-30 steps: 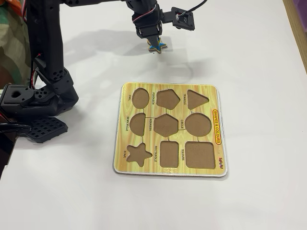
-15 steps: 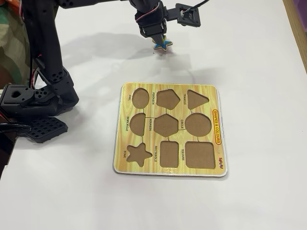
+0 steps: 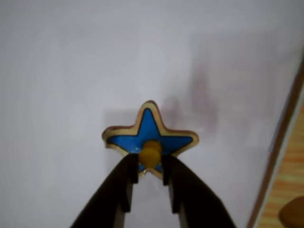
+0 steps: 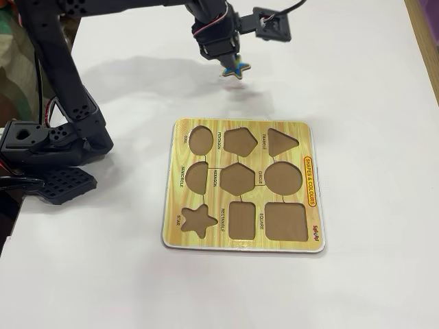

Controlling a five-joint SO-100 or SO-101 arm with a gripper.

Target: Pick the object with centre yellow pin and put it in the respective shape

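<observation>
A blue star piece (image 3: 149, 132) with a wooden rim and a yellow centre pin (image 3: 151, 153) hangs between my black fingers. My gripper (image 3: 150, 167) is shut on the pin. In the fixed view the star (image 4: 236, 68) is held above the white table, beyond the far edge of the wooden shape board (image 4: 310, 192), and my gripper (image 4: 228, 62) is right over it. The board's star-shaped hole (image 4: 197, 220) is at its near left corner. All the board's holes look empty.
The black arm base (image 4: 51, 147) stands at the left of the table. The wooden shape board's edge (image 3: 285, 180) shows at the right of the wrist view. The white table (image 4: 357, 82) surrounds the board.
</observation>
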